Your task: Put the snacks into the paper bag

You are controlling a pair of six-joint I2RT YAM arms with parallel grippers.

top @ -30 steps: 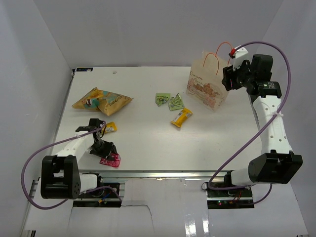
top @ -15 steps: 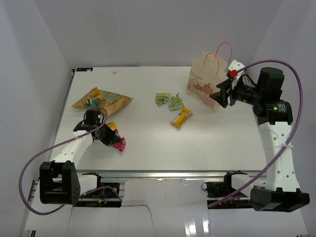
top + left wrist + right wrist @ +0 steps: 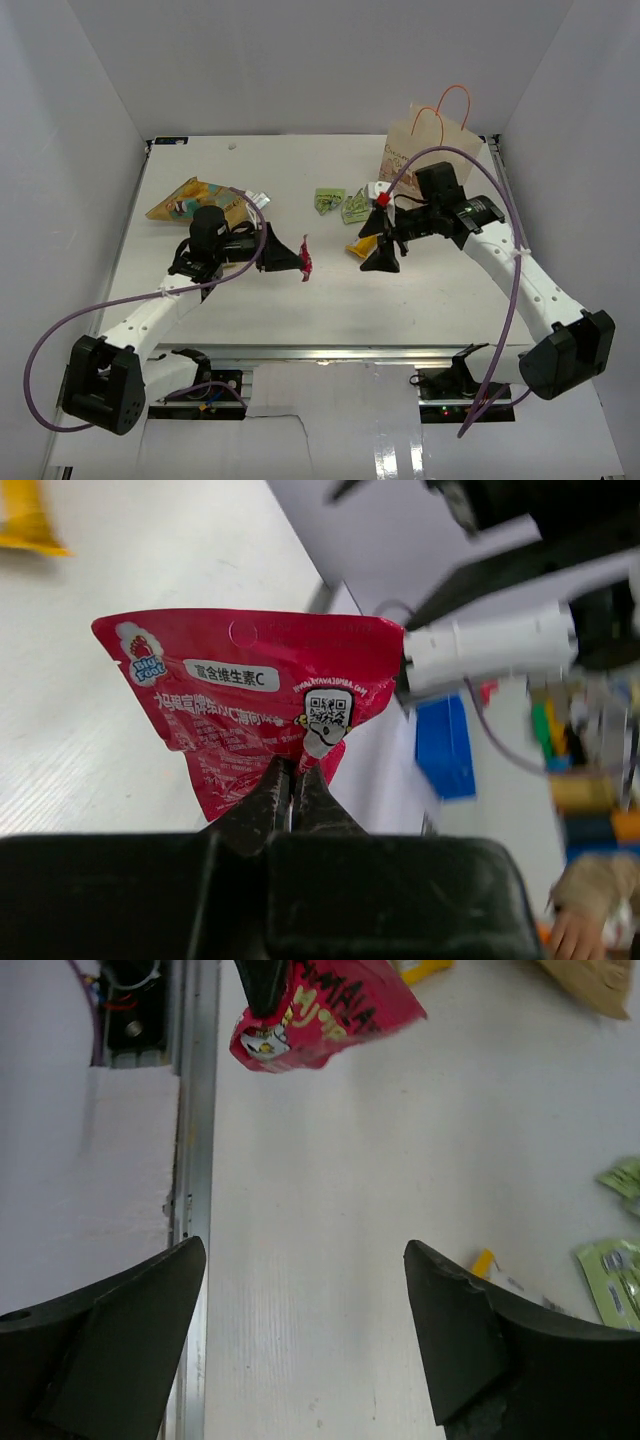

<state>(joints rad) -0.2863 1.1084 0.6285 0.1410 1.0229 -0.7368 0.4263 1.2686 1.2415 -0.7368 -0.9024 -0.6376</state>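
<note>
Pink-red packet [image 3: 240,680] pinched by left gripper [image 3: 293,777]; right gripper [image 3: 302,1252] spread, half-hiding yellow bar [image 3: 484,1260].

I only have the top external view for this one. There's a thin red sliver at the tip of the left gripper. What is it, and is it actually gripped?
Observer: The left wrist view shows it flat-on. It is the pink-red packet, pinched at one edge by the shut left gripper.
Operator: Any print I can identify it by?
Observer: Yes, a white label strip of characters, and a QR code just above the pinch.
Operator: And the right gripper, open or closed?
Observer: The right wrist view shows the right gripper wide open, with only bare table between its fingers and the packet ahead of it.
</note>
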